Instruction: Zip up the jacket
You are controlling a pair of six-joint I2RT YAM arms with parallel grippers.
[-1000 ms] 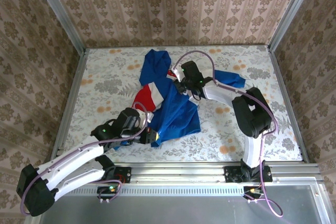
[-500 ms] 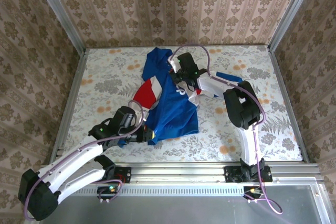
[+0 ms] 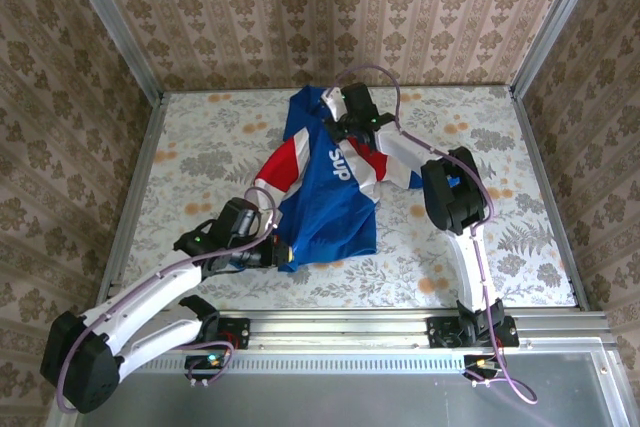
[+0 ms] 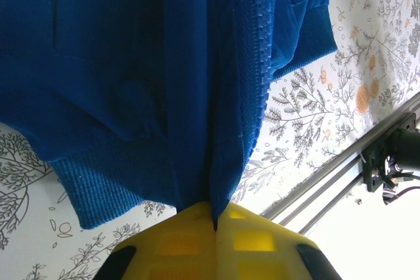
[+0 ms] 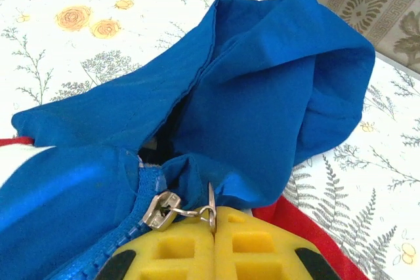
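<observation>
Blue jacket (image 3: 335, 212) mid floral table (image 3: 200, 147), hood (image 5: 282, 77) at 12 o'clock, left gripper (image 4: 214, 218) pinched tight on its hem (image 4: 98, 181) at 6 o'clock, right gripper (image 5: 213, 213) clamped on the zip pull (image 5: 165, 208) under the hood

Royal-blue hooded jacket (image 3: 328, 215), red-and-white band and white "Sup" lettering, lies front-up on the counter (image 3: 200, 137), zipped nearly to the collar

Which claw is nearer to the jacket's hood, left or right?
Right. The right claw pinches the zipper pull at the base of the hood; the left claw clamps the bottom hem of the jacket, at the opposite end.
</observation>
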